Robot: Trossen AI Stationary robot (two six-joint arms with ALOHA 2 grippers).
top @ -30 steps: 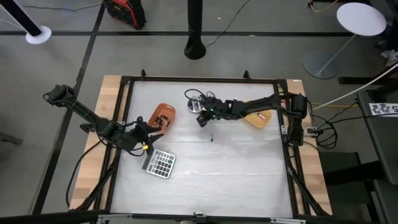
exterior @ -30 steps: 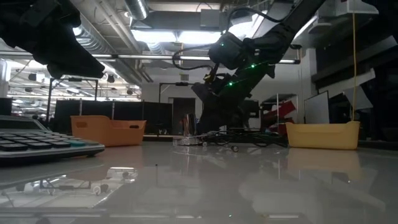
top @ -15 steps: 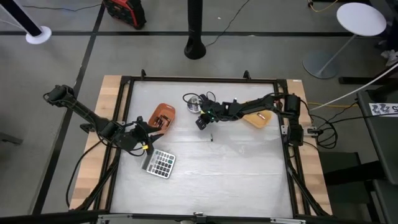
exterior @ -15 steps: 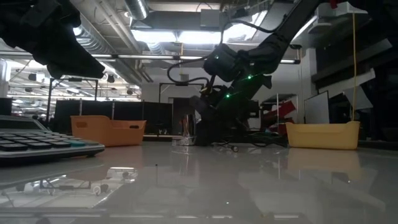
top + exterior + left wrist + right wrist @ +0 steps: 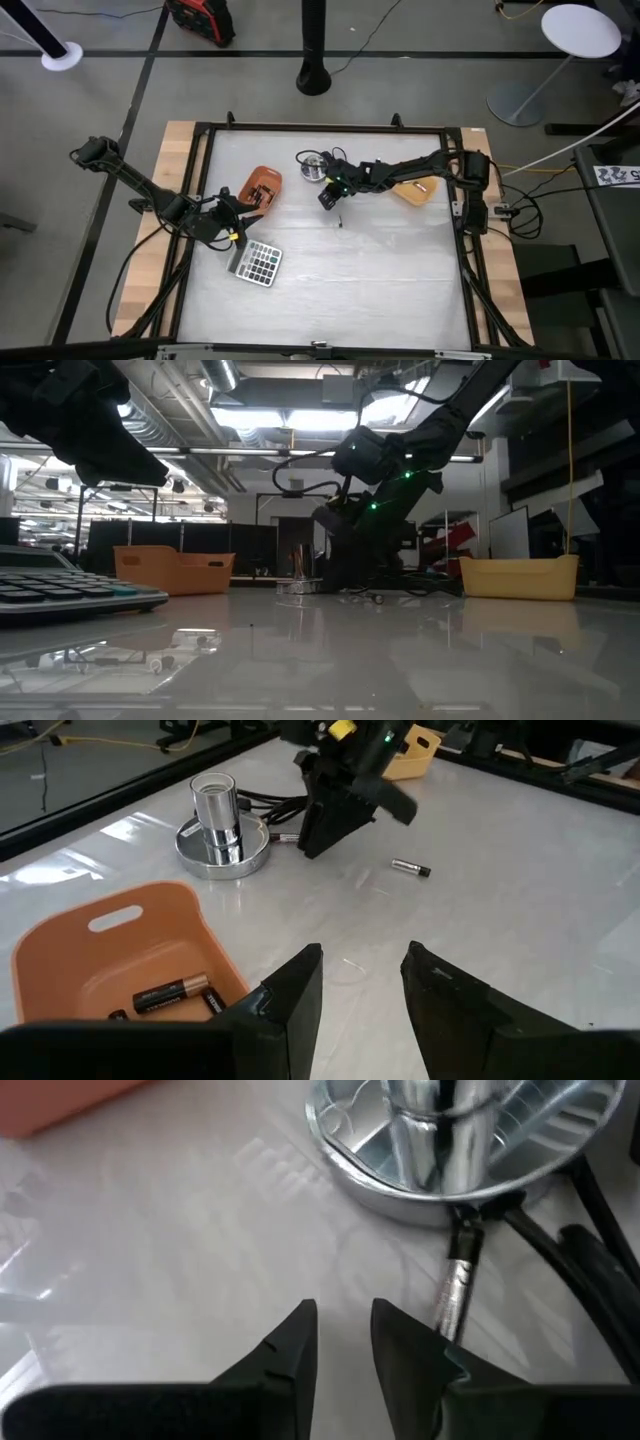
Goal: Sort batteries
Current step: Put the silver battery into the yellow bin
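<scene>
My right gripper (image 5: 325,197) hovers just off the table beside the round silver disc (image 5: 314,166), fingers a little apart and empty (image 5: 340,1340). A slim silvery cylinder (image 5: 455,1295) lies by the disc's rim, just past my right finger; battery or plug, I cannot tell. One battery (image 5: 340,221) lies loose on the table near that gripper and also shows in the left wrist view (image 5: 411,868). My left gripper (image 5: 238,216) is open and empty (image 5: 362,985) next to the orange bin (image 5: 262,186), which holds a few batteries (image 5: 170,992).
A calculator (image 5: 256,263) lies near the left gripper on its near side. A yellow bin (image 5: 414,191) stands under the right arm. A black cable (image 5: 590,1260) runs from the disc. The white table top's near half is bare but for the calculator.
My right gripper has dipped down toward the table beside the silver disc, then risen a little again. The loose battery has stayed where it was.
</scene>
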